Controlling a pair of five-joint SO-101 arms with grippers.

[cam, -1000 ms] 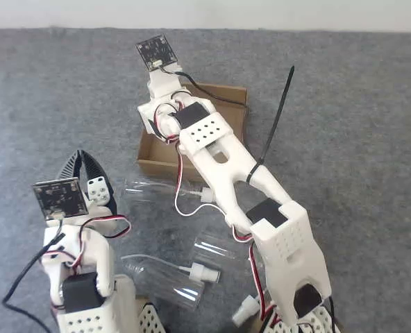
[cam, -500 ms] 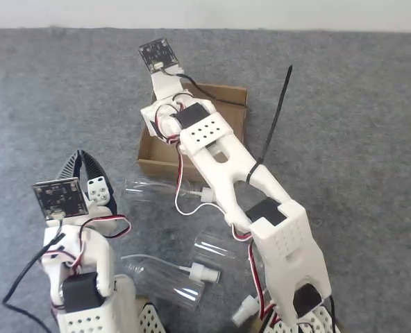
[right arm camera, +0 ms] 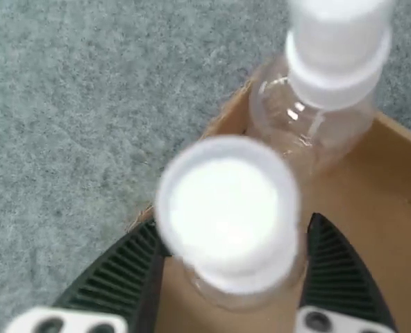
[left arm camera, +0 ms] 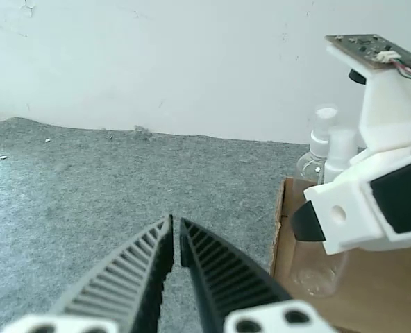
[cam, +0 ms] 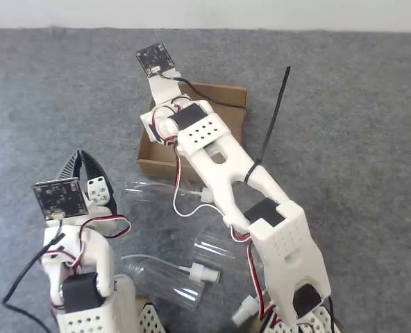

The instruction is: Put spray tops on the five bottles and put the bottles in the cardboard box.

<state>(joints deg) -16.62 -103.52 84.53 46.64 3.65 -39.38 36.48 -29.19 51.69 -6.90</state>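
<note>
Grey carpet (cam: 358, 139). Right gripper (right arm camera: 233, 229) open around capped bottle (right arm camera: 226, 194) in box (cam: 230, 97), beside 1 boxed bottle (right arm camera: 316, 118). Left gripper (left arm camera: 176, 239) near-closed, empty.

Brown box (cam: 231, 94), clear bottle (left arm camera: 316, 268), white spray top (right arm camera: 226, 208)

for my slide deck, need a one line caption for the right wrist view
Right gripper open around a capped bottle at the cardboard box, beside a second bottle standing inside.
</note>
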